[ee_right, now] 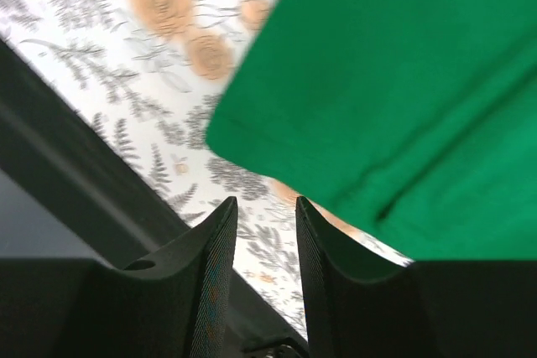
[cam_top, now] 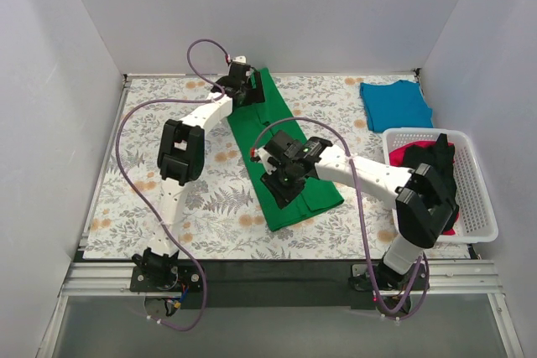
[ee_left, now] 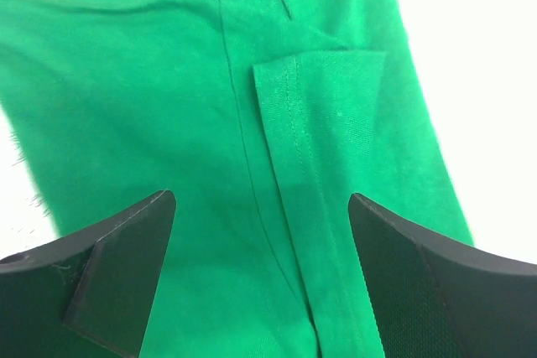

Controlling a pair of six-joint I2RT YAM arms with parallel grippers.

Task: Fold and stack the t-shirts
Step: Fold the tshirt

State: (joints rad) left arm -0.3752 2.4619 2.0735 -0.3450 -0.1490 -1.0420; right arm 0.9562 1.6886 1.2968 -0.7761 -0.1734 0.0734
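Observation:
A bright green t-shirt lies folded into a long strip down the middle of the table. My left gripper hovers over its far end, jaws wide open and empty, with a hemmed fold of the green fabric below them. My right gripper is above the shirt's near end. Its jaws stand a narrow gap apart with nothing between them, just off the green corner. A teal-blue t-shirt lies folded at the back right. A red-pink t-shirt sits in the basket. A black t-shirt shows there too.
A white slotted basket stands at the right edge, partly behind my right arm. The table has a floral cloth. A dark rail runs along the near edge. White walls close in three sides.

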